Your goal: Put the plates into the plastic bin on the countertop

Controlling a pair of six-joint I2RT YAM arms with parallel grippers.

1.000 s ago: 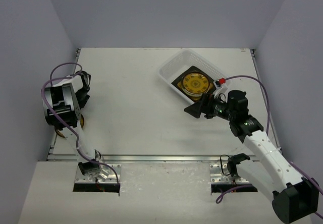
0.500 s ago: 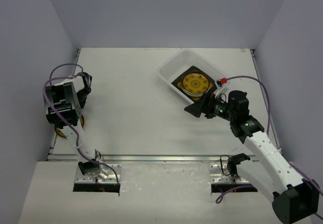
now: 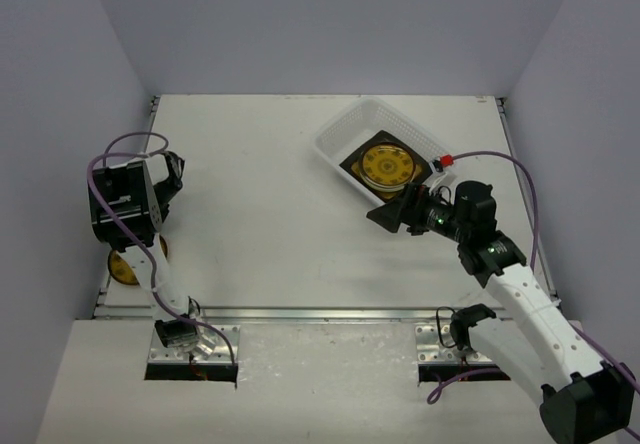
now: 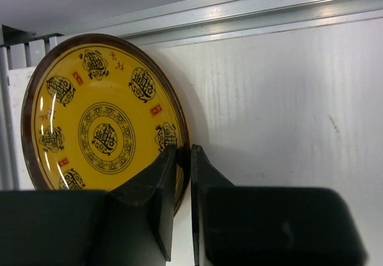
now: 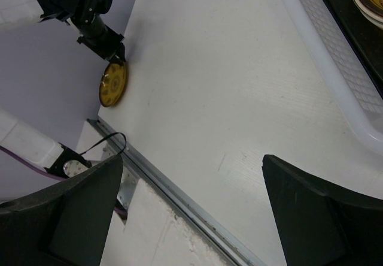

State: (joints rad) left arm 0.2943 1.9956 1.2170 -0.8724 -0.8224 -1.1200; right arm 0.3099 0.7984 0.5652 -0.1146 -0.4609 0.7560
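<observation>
Left gripper: black fingers pinched narrow on the near rim of the round glossy yellow plate with dark brown rim and medallion pattern, at the countertop's left front corner.
Step in hand: grasp judged just made; plate not yet lifted.
Next move: raise the plate and carry it rightward to the bin without it slipping.
Flat white countertop: between the arms.
Translucent white ribbed plastic bin: far right, just beyond the right gripper, already containing another yellow plate.
Right gripper: spread wide, empty.
</observation>
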